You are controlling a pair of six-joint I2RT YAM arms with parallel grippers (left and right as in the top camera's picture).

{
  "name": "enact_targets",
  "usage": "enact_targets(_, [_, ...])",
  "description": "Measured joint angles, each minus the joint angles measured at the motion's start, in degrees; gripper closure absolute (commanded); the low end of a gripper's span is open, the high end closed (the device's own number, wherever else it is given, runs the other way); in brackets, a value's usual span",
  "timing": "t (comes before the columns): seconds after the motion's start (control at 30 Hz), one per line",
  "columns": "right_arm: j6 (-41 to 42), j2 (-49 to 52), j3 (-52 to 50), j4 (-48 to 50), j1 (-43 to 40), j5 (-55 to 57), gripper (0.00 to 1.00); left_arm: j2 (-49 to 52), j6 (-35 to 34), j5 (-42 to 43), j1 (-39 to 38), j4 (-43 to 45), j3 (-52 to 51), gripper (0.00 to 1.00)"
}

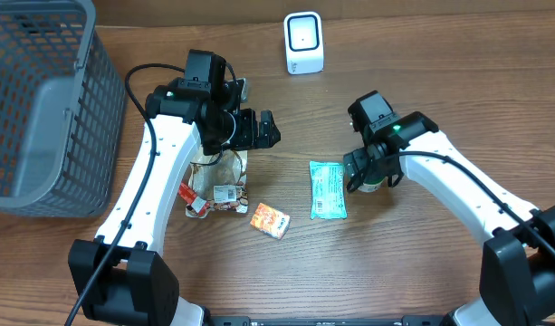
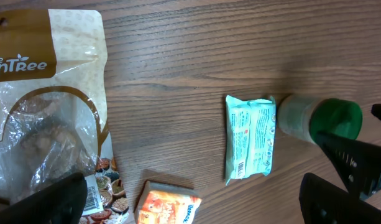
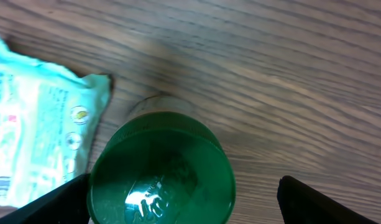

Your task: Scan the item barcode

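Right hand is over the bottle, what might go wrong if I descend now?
The bottle sits off-centre under the open right hand, close to one finger, so closing may shove or tip it. The packet lies right beside the bottle; that finger could catch its edge going down.

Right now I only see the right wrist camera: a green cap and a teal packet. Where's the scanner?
Observer: The white scanner stands at the table's far edge, well beyond the right gripper.
Operator: And the left arm?
Observer: The left gripper hangs open beside a brown snack bag, holding nothing.
Operator: Other items?
Observer: A small orange box lies between that bag and the teal packet.
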Motion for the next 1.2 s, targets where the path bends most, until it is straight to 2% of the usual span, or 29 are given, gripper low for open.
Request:
enact_targets(0.43, [0.02,0.00,0.68,-1.60,-4.61,3.10,0.04,0.00,-0.02,0.00,0.00,0.00,0.00,0.00])
enact_targets(0.6, [-0.02,0.00,8.13,-7.74,-3.67,-0.37,0.09,0.00,-0.02,0.00,0.00,0.00,0.00,0.00])
enact_targets(0.77, [0.04,-0.24,14.86,-7.98,0.76,-12.76,0.20,0.00,-0.02,0.00,0.00,0.00,0.00,0.00])
enact_targets(0.97, [-0.07,-0.28,14.43,-6.36,8.28,-20.68,0.20,0.00,-0.02,0.00,0.00,-0.02,0.00,0.00])
enact_targets(1.2, [-0.02,-0.28,11.32,-4.46,17.25,-22.93,0.24,0.00,0.00,0.00,0.00,0.00,0.00,0.00])
